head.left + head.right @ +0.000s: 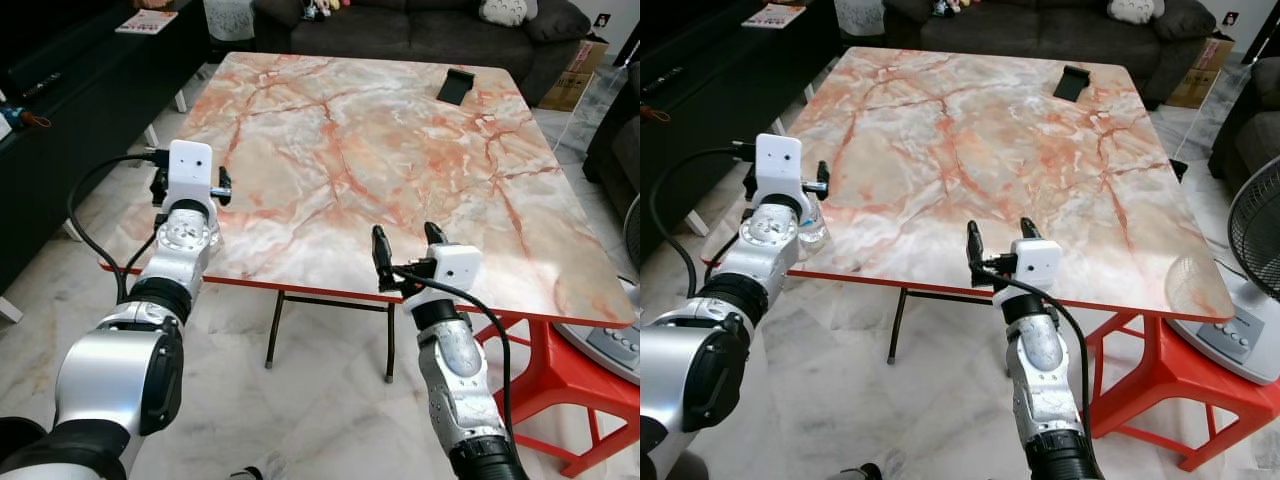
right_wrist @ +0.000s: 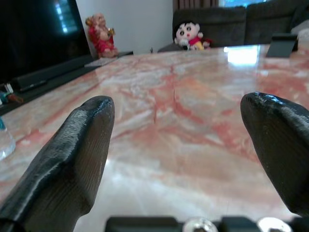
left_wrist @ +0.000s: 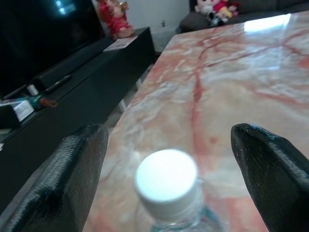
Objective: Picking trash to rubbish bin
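Fingers (image 3: 72, 183) apart astride white-capped bottle (image 3: 166, 186), label unreadable; right fingers (image 2: 72, 164) apart over table (image 1: 400, 150).

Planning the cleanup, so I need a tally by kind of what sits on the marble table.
Plastic bottle: 1
Black stand: 1
Total: 2, on the table, with the left gripper open around the bottle's cap.

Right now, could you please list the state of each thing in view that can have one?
Left gripper: open, fingers either side of the bottle.
Plastic bottle: upright on the table edge, white cap on.
Right gripper: open, holding nothing, at the near table edge.
Black phone stand: standing on the table's far side.
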### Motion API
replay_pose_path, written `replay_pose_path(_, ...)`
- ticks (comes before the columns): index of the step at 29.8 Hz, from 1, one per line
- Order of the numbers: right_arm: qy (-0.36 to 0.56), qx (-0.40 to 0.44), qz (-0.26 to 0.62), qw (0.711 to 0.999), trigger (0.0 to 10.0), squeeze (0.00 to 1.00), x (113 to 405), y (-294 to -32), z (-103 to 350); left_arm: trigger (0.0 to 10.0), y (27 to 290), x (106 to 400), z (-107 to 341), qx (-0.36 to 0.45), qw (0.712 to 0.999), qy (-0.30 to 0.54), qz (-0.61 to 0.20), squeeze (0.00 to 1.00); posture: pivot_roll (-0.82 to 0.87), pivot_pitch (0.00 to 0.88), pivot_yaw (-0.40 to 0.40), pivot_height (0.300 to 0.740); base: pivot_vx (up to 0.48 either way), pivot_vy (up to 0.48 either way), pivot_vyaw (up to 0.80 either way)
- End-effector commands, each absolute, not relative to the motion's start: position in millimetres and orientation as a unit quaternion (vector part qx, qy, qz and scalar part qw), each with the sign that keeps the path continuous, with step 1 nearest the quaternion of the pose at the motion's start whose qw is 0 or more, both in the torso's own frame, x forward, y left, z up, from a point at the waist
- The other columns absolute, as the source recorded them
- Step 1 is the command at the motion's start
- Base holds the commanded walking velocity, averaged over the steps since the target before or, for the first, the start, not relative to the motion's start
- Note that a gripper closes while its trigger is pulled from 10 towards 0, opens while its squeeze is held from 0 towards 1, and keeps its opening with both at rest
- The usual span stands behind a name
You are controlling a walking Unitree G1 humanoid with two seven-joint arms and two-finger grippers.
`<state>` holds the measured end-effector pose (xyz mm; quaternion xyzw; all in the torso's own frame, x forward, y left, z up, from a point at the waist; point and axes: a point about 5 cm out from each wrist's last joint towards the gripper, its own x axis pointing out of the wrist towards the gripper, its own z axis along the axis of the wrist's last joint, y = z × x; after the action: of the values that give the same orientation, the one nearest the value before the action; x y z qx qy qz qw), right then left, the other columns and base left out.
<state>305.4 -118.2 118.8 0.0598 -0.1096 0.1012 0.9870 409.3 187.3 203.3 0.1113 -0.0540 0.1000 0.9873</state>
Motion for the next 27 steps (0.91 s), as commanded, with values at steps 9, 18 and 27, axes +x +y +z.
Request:
replay_pose_path(9,-0.097,0.059,0.105,0.988,10.0,0.00,299.8,-116.3,118.8,0.0,190.6,407.9,198.4,0.085,0.989,-0.046,0.115,0.00,-0.10,0.176,-0.038,0.740,0.000,0.000,0.00)
replay_pose_path(18,-0.096,0.059,0.099,0.989,10.0,0.00,299.7,-118.4,120.6,0.0,185.2,409.0,200.9,0.082,0.989,-0.052,0.108,0.00,-0.10,0.182,-0.031,0.740,0.000,0.000,0.00)
replay_pose_path(27,-0.095,0.059,0.096,0.989,10.0,0.00,303.5,-117.1,120.1,0.0,186.3,408.6,202.4,0.092,0.989,-0.060,0.104,0.00,-0.09,0.125,-0.011,0.740,0.000,0.000,0.00)
